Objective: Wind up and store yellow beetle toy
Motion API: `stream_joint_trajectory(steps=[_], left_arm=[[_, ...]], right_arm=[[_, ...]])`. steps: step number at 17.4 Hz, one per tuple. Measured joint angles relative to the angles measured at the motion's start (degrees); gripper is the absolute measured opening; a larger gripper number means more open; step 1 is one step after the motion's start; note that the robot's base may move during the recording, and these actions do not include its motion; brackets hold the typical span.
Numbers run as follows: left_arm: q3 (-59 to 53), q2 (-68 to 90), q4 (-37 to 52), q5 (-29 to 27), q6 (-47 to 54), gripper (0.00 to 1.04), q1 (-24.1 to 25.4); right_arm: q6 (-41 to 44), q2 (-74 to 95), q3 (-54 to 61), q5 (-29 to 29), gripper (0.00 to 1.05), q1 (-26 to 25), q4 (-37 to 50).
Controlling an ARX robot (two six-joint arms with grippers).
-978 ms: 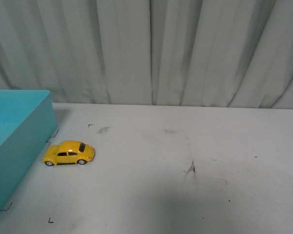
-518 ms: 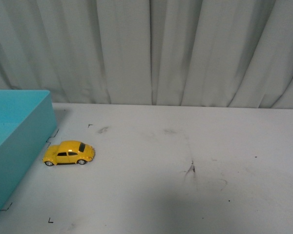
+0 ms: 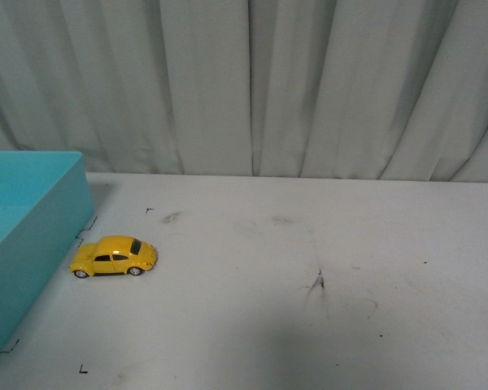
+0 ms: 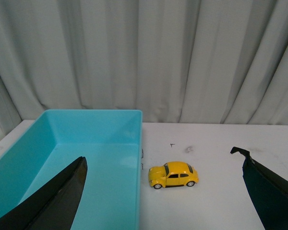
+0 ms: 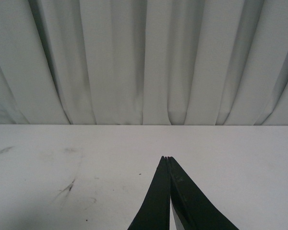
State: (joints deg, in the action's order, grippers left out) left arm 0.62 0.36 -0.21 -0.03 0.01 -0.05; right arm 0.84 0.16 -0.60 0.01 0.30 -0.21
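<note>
Nothing moves vs 1 s ago: the yellow beetle toy (image 3: pixel 114 256) sits on the same spot and no arm enters the front view.

Nearest, on the left wrist view, the left gripper (image 4: pixel 158 154) has its jaws spread wide with nothing between them. It hangs above the table (image 3: pixel 309 244), looking out almost level at both box and car. On the right wrist view, the right gripper (image 5: pixel 166 159) has its jaws pressed together on nothing, over bare table and well apart from the car.

Further out, the beetle (image 4: pixel 173 175) stands on its 4 wheels, side-on to me. It is just beside the near wall of the teal box (image 3: pixel 32 236) but not touching it. The box (image 4: pixel 93 111) looks empty where I can see in. The curtain (image 3: pixel 252 81) hangs at the back.

Risks as I judge them:
1. The car is close to the box, so 1 left finger may land on the wall or rim and shove the box.
2. The car is free-rolling, so a 1-sided touch may roll it out of the jaws.
3. The shell is glossy and rounded, so a high pinch may squirt it out.
4. Once wound, a loose grip may let it shoot across the table or into the box wall.
5. The right jaws are clenched, so they need opening before they can help.
</note>
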Motion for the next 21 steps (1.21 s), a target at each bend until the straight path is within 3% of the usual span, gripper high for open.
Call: stream_joint_trajectory(steps=[2, 5, 10, 11, 13, 14, 15, 18, 21], left_arm=[[0.0, 0.0, 0.0, 0.0, 0.0, 0.98, 0.0], [0.0, 0.0, 0.0, 0.0, 0.0, 0.98, 0.0], [0.0, 0.0, 0.0, 0.0, 0.0, 0.98, 0.0], [0.0, 0.0, 0.0, 0.0, 0.0, 0.98, 0.0], [0.0, 0.0, 0.0, 0.0, 0.0, 0.98, 0.0], [10.0, 14.4, -15.4, -25.9, -15.0, 0.98, -6.6], [13.3, 16.8, -7.9, -26.5, -17.0, 0.98, 1.1], [18.1, 33.6, 9.0, -17.1, -14.1, 0.98, 8.6], [28.8, 59.8, 26.3, -11.0, -9.9, 0.98, 9.2]], right_arm=[[0.0, 0.0, 0.0, 0.0, 0.04, 0.0, 0.0], [0.0, 0.0, 0.0, 0.0, 0.27, 0.0, 0.0], [0.0, 0.0, 0.0, 0.0, 0.92, 0.0, 0.0], [0.0, 0.0, 0.0, 0.0, 1.00, 0.0, 0.0], [0.0, 0.0, 0.0, 0.0, 0.98, 0.0, 0.0], [0.0, 0.0, 0.0, -0.2, 0.98, 0.0, 0.0], [0.0, 0.0, 0.0, 0.0, 0.98, 0.0, -0.1], [0.0, 0.0, 0.0, 0.0, 0.98, 0.0, 0.0], [0.0, 0.0, 0.0, 0.0, 0.98, 0.0, 0.0]])
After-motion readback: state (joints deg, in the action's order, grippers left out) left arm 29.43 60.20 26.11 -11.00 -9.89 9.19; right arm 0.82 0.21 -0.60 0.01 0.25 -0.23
